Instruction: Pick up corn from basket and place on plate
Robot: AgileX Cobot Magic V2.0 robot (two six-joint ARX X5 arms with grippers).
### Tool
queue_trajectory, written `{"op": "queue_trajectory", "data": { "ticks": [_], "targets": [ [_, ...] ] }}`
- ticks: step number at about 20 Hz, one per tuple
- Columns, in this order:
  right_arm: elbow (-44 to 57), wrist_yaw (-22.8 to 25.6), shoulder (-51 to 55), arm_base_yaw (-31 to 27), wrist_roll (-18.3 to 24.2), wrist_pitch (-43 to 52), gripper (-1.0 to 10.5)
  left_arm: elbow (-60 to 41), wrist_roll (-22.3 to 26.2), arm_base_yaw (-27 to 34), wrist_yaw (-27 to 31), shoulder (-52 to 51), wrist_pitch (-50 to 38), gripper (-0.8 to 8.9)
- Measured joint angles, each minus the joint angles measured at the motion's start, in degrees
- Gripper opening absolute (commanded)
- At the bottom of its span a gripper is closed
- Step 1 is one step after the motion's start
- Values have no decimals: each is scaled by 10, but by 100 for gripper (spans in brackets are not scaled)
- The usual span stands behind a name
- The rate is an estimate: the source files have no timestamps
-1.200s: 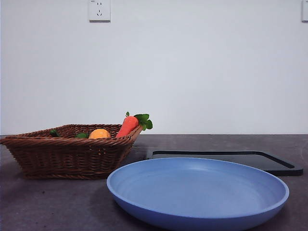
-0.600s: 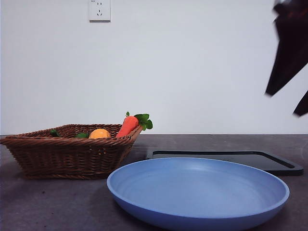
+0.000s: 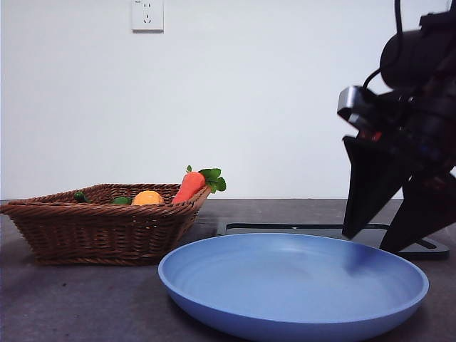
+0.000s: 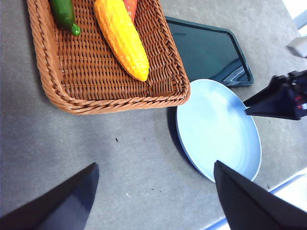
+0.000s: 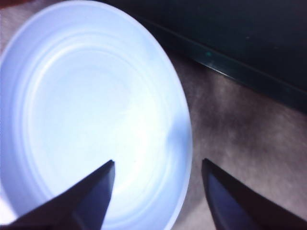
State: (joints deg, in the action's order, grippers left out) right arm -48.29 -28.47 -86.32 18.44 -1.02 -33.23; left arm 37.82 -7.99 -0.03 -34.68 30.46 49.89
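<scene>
The yellow corn (image 4: 122,38) lies inside the brown wicker basket (image 4: 48,72); from the front only its orange-yellow top (image 3: 147,198) shows over the basket rim (image 3: 92,210). The blue plate (image 3: 292,285) sits empty in front of the basket. My right gripper (image 3: 385,242) hangs open just above the plate's right rim, and its own view shows the plate (image 5: 91,110) below the gripper (image 5: 158,167). My left gripper (image 4: 153,182) is open, high over the table in front of the basket, holding nothing.
A carrot (image 3: 191,185) with green leaves leans on the basket's far rim. A green vegetable (image 4: 64,14) lies beside the corn. A flat black tray (image 3: 335,231) sits behind the plate. A wall with a socket (image 3: 147,16) closes the back.
My right arm has come down from the upper right corner to just above the plate's right edge. The basket, corn and plate have not moved.
</scene>
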Motion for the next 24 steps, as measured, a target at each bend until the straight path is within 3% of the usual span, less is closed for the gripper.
{"op": "queue_trajectory", "data": {
  "ticks": [9,17,21,24],
  "targets": [
    [0,2,-32,3,-3,23,2,0,0,0,0,0,-2,391],
    [0,-1,-25,3,-13,12,2,12,-3,0,0,27,-11,390],
    [-1,-9,56,3,-17,-38,2,66,-3,-14,8,69,-15,390],
    [-2,-9,132,3,-23,-82,2,108,-3,-53,60,132,-22,390]
  ]
}}
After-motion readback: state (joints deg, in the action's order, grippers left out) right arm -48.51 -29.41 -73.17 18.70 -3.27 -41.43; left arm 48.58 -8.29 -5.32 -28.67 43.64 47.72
